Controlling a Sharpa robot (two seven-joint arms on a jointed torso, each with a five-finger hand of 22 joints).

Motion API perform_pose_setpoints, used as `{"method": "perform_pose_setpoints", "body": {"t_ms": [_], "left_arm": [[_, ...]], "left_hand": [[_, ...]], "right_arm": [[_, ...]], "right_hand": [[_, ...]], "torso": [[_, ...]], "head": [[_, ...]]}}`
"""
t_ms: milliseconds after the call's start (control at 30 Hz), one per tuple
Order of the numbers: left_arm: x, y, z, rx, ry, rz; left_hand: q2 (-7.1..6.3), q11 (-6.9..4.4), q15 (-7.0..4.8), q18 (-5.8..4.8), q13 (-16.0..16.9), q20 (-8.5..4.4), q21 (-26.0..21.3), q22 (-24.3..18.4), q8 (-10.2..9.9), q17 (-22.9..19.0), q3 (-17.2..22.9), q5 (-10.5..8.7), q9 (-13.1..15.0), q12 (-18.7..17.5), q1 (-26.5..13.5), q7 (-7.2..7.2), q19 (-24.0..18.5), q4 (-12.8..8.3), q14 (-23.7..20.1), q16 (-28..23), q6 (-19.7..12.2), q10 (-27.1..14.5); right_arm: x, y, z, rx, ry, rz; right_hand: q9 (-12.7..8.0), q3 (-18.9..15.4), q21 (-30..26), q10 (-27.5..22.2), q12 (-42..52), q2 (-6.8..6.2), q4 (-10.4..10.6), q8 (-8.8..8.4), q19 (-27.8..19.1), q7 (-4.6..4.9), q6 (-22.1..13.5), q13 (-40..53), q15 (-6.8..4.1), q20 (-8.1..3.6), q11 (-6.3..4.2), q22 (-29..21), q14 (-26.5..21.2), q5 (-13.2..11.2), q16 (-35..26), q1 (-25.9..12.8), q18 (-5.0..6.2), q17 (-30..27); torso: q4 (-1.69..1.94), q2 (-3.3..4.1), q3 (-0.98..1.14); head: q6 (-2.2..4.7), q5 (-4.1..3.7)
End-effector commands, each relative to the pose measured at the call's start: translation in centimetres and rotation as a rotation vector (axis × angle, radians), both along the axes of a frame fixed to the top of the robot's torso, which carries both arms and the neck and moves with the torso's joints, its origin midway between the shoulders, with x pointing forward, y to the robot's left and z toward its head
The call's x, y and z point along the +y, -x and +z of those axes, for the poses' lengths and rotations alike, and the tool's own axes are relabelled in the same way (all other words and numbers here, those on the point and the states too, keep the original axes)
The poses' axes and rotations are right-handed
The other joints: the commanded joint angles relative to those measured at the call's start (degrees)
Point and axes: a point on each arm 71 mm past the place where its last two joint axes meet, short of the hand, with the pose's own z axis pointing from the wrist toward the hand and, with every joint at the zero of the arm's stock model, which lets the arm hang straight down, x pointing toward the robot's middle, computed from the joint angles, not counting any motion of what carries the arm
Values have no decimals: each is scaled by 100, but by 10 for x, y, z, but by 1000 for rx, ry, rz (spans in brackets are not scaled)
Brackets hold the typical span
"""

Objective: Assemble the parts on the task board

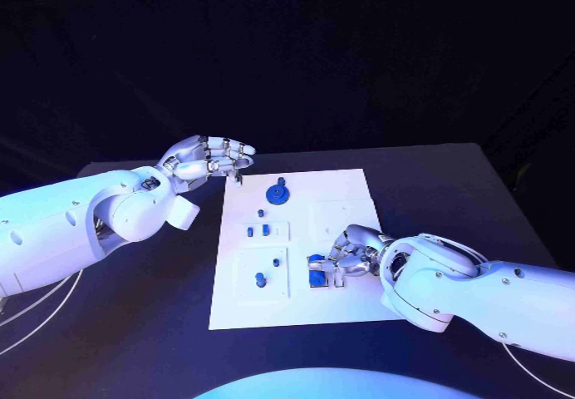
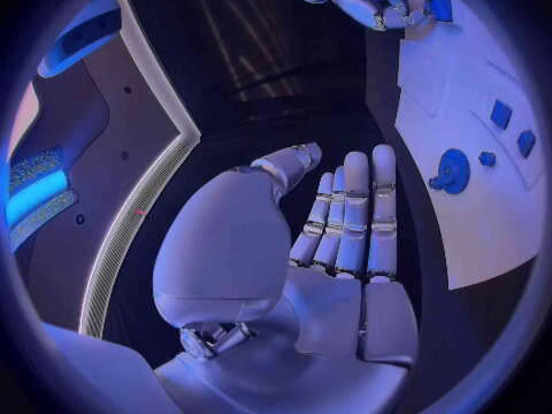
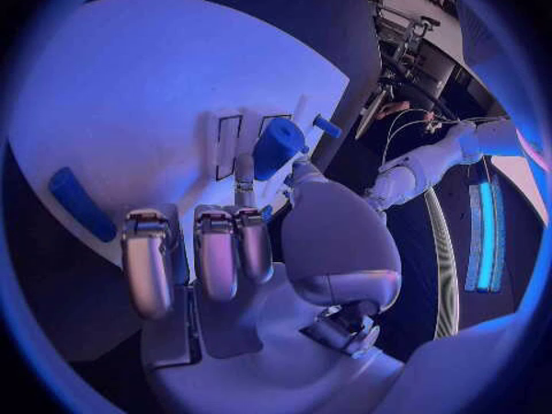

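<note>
The black table (image 1: 479,199) stretches wide and bare to the far right and near left of the white task board (image 1: 341,187), which lies in its middle with its long edges running near to far.

The left arm (image 1: 60,229) comes in from the left, and the left hand (image 1: 206,158) hovers just off the board's far left corner, above the dark tabletop. Its fingers (image 1: 233,151) are curled inward with nothing plainly in them; from the wrist they look straighter and packed side by side, still holding nothing.

The right arm (image 1: 479,287) reaches in from the near right, its bulk covering the board's near right corner. The right hand (image 1: 347,253) sits low on the board's near right part, fingers bent down around a blue part (image 1: 320,277); whether it truly grips the part or only touches it, I cannot tell.

A round blue part (image 1: 277,194) with a small knob stands near the board's far edge, not far from the left hand. Smaller blue parts (image 1: 257,231) sit in the square recesses down the board's left half, well apart from the right hand.
</note>
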Motion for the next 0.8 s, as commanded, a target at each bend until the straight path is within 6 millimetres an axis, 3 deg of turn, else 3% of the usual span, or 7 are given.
{"method": "perform_pose_setpoints", "body": {"t_ms": [33,267,500,800], "left_arm": [[-2,1,1,1,11,-18],[-2,1,1,1,11,-18],[-1,1,1,2,10,-17],[-1,1,1,3,9,-16]], "left_hand": [[37,-18,11,84,-6,6,-26,-7,16,-9,-5,29,-1,17,-26,264,-19,42,-25,-30,-32,-20],[37,-18,11,84,-6,6,-26,-7,16,-9,-5,29,-1,17,-26,264,-19,42,-25,-30,-32,-20],[37,-18,11,84,-6,6,-26,-7,16,-9,-5,29,-1,17,-26,264,-19,42,-25,-30,-32,-20],[43,-19,10,85,-9,6,-27,-8,22,-10,3,31,-3,19,-25,263,-19,44,-27,-29,-34,-20]], "right_arm": [[0,0,1,-26,36,23],[0,2,2,-43,38,37],[-2,9,6,-47,8,62],[-2,22,11,-31,-45,87]], "right_hand": [[21,-117,26,506,-35,34,-10,36,600,32,-36,1406,-37,-48,-38,1506,588,59,19,-168,-81,1508],[37,-351,26,508,-33,-8,-10,51,600,35,-54,1410,-34,-45,-35,1506,588,32,19,-200,-81,1508],[58,-399,26,515,-22,178,-37,72,600,32,-80,1420,-37,-46,-39,1506,588,275,19,417,-81,1508],[73,-435,26,521,-13,170,-40,105,600,15,-47,1428,-46,-52,-52,1506,588,364,19,717,-81,1508]], "torso": [[-1,-3,0],[0,-1,6],[1,-1,5],[-10,-4,9]], "head": [[4,-2],[6,5],[4,14],[-7,14]]}}
